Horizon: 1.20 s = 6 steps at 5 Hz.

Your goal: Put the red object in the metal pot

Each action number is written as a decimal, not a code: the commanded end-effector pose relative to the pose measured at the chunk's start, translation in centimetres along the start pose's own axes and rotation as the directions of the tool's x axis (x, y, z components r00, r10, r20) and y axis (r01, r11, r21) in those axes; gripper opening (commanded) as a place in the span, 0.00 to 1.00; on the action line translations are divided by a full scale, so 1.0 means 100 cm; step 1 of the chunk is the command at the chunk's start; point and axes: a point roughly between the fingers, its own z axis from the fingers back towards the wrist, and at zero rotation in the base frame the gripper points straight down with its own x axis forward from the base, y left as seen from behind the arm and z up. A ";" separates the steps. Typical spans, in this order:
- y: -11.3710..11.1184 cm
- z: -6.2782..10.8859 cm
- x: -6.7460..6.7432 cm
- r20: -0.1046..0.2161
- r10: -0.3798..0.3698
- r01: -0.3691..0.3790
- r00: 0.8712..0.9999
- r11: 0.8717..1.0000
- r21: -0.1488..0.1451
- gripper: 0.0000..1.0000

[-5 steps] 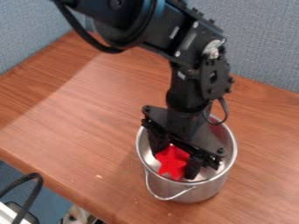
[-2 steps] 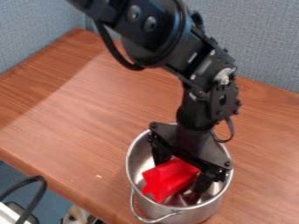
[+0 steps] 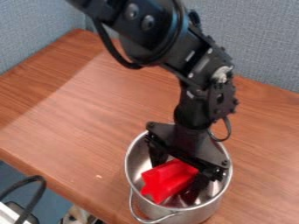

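Note:
The red object (image 3: 169, 179) lies inside the metal pot (image 3: 140, 160), a shiny round steel pot near the table's front edge with a thin wire handle at its front. My black gripper (image 3: 184, 171) reaches straight down into the pot just above and behind the block. Its jaws stand open on either side of the block's far end, and the block rests on the pot's floor. The arm hides the pot's far rim.
The pot stands on a brown wooden table (image 3: 70, 96) whose front edge runs close below it. A blue-grey wall (image 3: 30, 31) rises behind the table at the left. Dark cables (image 3: 21, 197) hang below the front edge.
Earlier the gripper held the red object shut between its jaws above the pot's floor. Since then the jaws have opened and the block lies loose in the pot.

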 end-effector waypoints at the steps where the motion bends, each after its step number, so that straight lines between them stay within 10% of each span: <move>1: -0.008 0.011 0.000 0.045 0.014 -0.013 0.999 1.000 -0.016 1.00; 6: -0.012 0.014 0.025 0.068 0.076 -0.074 0.995 0.997 -0.032 1.00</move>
